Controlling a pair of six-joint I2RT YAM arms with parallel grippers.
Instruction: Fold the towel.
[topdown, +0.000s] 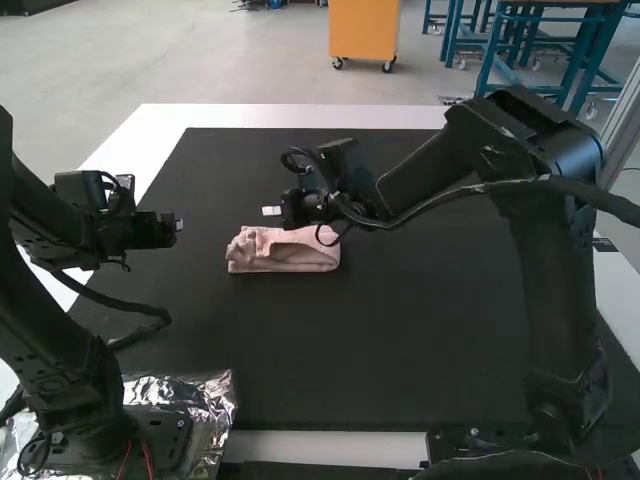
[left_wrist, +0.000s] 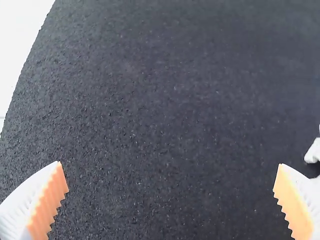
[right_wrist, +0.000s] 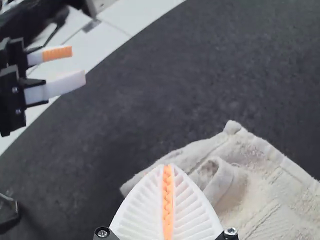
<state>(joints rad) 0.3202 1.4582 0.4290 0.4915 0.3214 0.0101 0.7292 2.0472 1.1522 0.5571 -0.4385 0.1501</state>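
- Towel (topdown: 285, 252) is laid on the black mat (topdown: 400, 330), somewhat left of its middle, on the white tabletop (topdown: 290, 116).
- Towel is folded into a small, thick oblong, pale pink; number of layers can't be told.
- Near side is seen fairly straight in the high view; the left end is left uneven.
- In the right wrist view, a loose curled flap and a corner are seen on the towel, with a raised seam or band along the cloth.
- Right gripper (topdown: 271, 211) is held at the towel's far side, tips pointed to the left; the right arm (topdown: 545, 270) is reached in over the mat from the right.
- Right fingers (right_wrist: 142, 212) are closed, orange pads brought together, tips seen over the towel's edge; whether the cloth is touched can't be told.
- Left gripper (topdown: 179, 225) is held over the mat's left part, apart from the towel.
- Left fingers (left_wrist: 292, 202) are wide open, bare mat seen between them; a bit of pale cloth is caught at the edge of the left wrist view.
- Both left fingers are also seen farther off in the right wrist view, spread apart.
- Crumpled foil (topdown: 216, 402) is placed by the left arm's base.
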